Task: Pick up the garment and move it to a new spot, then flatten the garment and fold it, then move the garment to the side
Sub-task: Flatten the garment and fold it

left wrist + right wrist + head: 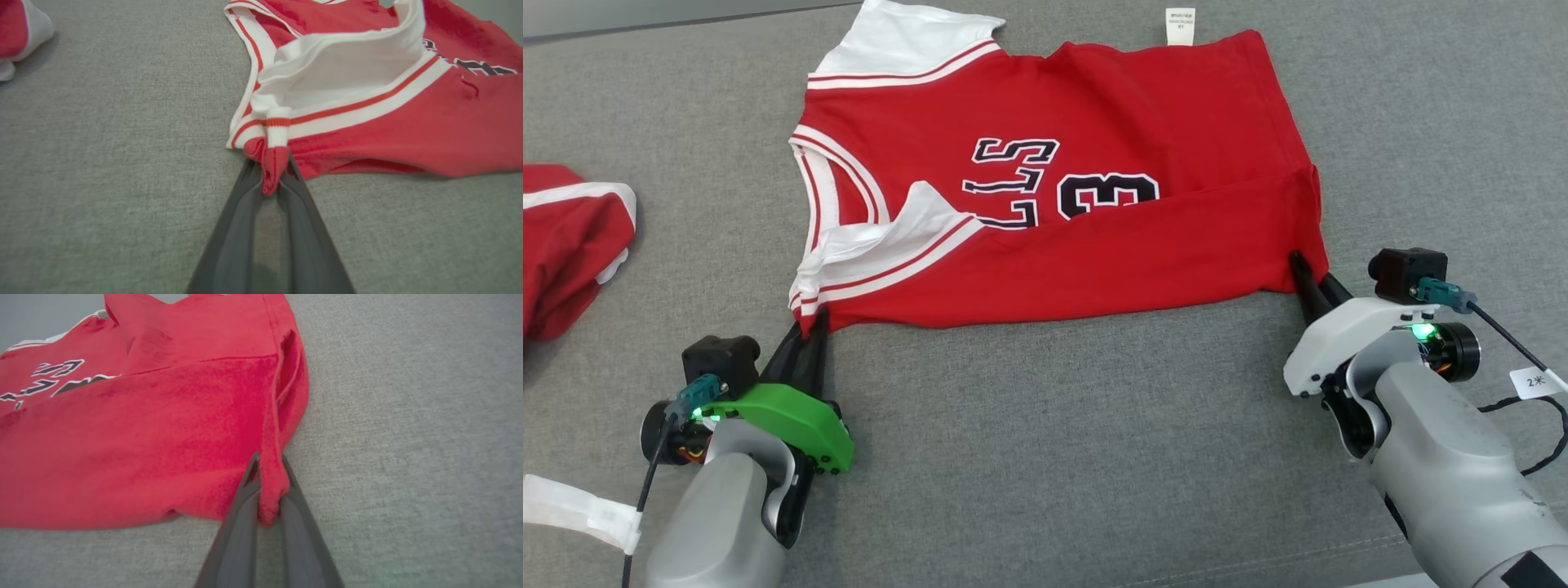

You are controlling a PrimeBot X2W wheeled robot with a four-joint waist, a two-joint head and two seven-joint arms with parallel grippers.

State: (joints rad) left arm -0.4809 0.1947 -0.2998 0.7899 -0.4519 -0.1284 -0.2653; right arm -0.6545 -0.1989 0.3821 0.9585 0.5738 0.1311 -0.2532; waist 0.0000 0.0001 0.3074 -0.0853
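The red jersey [1086,261] lies mid-way across the grey worktop [1054,457], its near long edge turned over onto the printed front — partway through a fold, it seems. The left gripper [809,325] has its jaws pinched on the near shoulder corner, and the right gripper [1304,273] on the near hem corner. Holding both ends likely keeps the folded edge straight. The fold hides part of the lettering — another red garment [568,245] is cut off at the left.

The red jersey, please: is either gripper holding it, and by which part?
Both are. The left gripper pinches the red jersey at its near corner by the striped sleeve trim; the right gripper pinches its near hem-side corner.
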